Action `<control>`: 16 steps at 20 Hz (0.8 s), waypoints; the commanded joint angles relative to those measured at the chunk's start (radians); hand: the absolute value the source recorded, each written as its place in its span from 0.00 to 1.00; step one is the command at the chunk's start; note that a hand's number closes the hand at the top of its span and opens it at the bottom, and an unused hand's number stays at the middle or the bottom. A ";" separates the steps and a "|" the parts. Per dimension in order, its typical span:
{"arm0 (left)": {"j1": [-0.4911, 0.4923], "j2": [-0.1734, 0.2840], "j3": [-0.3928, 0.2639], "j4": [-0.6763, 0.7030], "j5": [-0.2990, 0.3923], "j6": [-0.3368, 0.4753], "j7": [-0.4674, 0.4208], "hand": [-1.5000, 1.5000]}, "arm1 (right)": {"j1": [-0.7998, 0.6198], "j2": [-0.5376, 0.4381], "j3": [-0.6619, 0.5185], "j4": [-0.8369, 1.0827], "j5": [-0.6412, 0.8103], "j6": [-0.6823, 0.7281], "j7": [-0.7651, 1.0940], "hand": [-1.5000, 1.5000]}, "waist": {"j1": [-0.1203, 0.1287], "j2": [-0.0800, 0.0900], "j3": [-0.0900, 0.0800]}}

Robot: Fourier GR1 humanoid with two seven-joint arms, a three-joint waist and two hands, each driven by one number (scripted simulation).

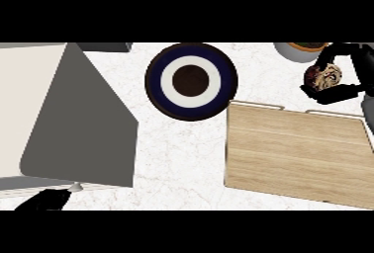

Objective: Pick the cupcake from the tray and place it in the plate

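Right hand grips cupcake beyond tray; plate lies left.

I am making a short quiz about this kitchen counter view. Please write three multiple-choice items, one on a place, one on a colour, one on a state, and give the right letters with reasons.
1. Where is the cupcake?
A. on the wooden tray
B. in the right hand, above the tray's far right corner
C. on the plate

2. What colours are the plate's rings?
A. red and yellow
B. plain green
C. dark blue, white, brown centre

3. What lies on the tray?
A. nothing
B. the cupcake
C. a cup

Answers:
1 B: the right hand curls round the cupcake.
2 C: the plate shows those rings.
3 A: the tray shows bare wood.
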 commanded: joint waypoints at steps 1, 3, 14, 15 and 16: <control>-0.162 -0.017 0.013 0.032 -0.009 0.020 0.100 0.50 | -0.138 0.003 -0.008 0.174 0.009 0.008 -0.072 1.00 | -0.014 0.002 0.001; -0.142 0.000 0.045 0.044 0.002 0.008 0.070 0.50 | -0.208 0.041 0.014 0.170 0.027 -0.004 -0.006 1.00 | -0.022 -0.005 0.000; -0.128 0.014 0.047 0.018 0.006 -0.032 0.077 0.50 | -0.368 0.286 0.090 0.335 0.102 -0.094 0.056 1.00 | -0.020 -0.004 0.000; -0.123 -0.015 0.042 0.020 -0.007 0.006 0.087 0.50 | -0.386 0.275 0.088 0.356 0.100 -0.069 0.038 1.00 | -0.021 -0.004 0.000; -0.143 -0.022 0.036 0.020 -0.022 0.021 0.102 0.50 | -0.388 0.280 0.091 0.353 0.105 -0.080 0.026 1.00 | -0.026 -0.005 0.000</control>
